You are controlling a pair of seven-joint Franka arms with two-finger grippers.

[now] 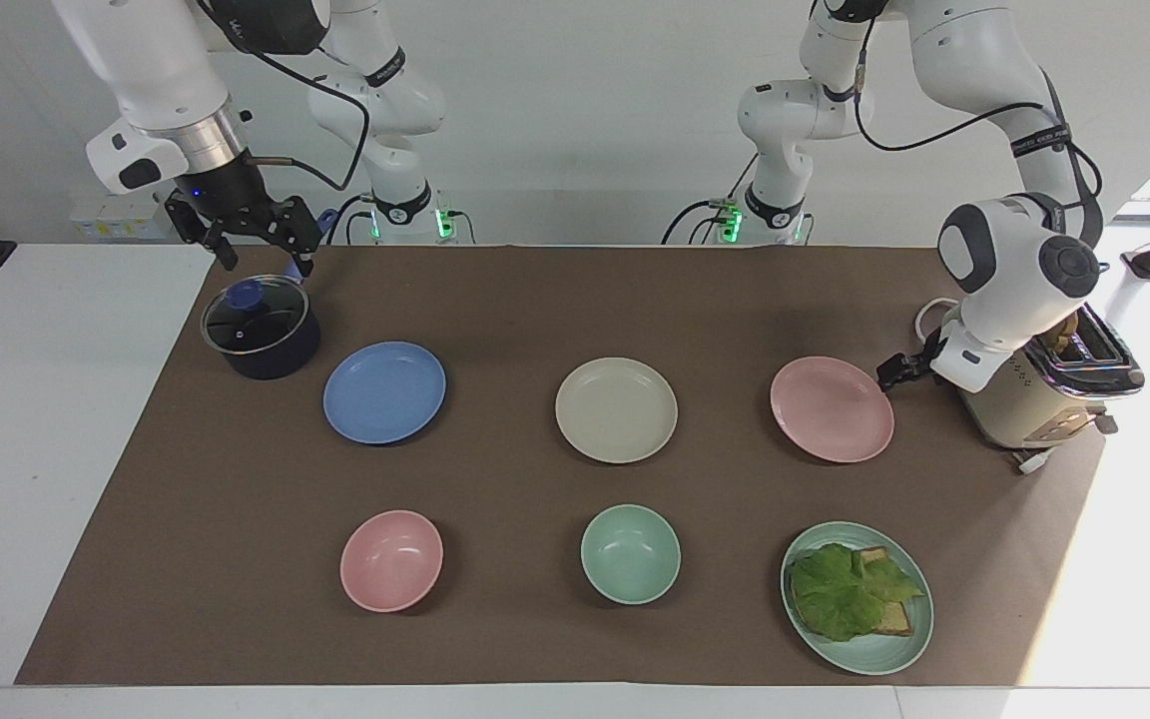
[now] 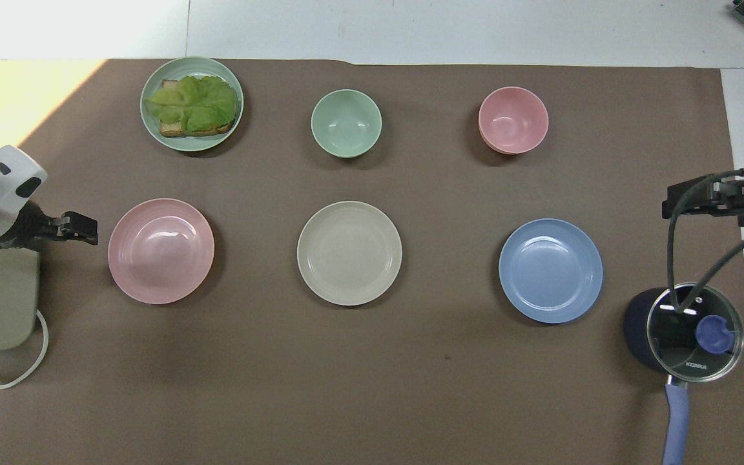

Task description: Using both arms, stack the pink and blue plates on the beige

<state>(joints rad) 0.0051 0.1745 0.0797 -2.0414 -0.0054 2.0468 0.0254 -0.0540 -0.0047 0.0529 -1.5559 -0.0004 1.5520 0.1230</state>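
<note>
Reaching in low at the pink plate's (image 1: 832, 409) rim, the left gripper (image 1: 892, 373) sits just beside the edge that faces the left arm's end of the table, with the toaster (image 1: 1034, 384) close on its other flank. In the facing view its fingers look parted and hold nothing, though they are seen nearly end-on; whether a fingertip already touches the rim cannot be told.

Going along the middle row from the right arm's end: the right gripper (image 1: 254, 235) hangs wide open and empty over the table just by the lidded pot (image 1: 261, 328). The blue plate (image 1: 384, 391) lies flat past the pot, toward the table's middle and a little farther from the robots. The right arm appears to wait.

Next comes the beige plate (image 1: 616, 409), bare, flat, midway between the two coloured plates and well apart from each.

The relation that matters, as I judge it: the pink plate lies straight ahead of the left gripper, and the beige plate lies on past it along the same line. So the left arm is the nearer one for pink, and a rim pinch followed by a carry toward the table's middle should serve. Blue falls to the right arm likewise.
</note>
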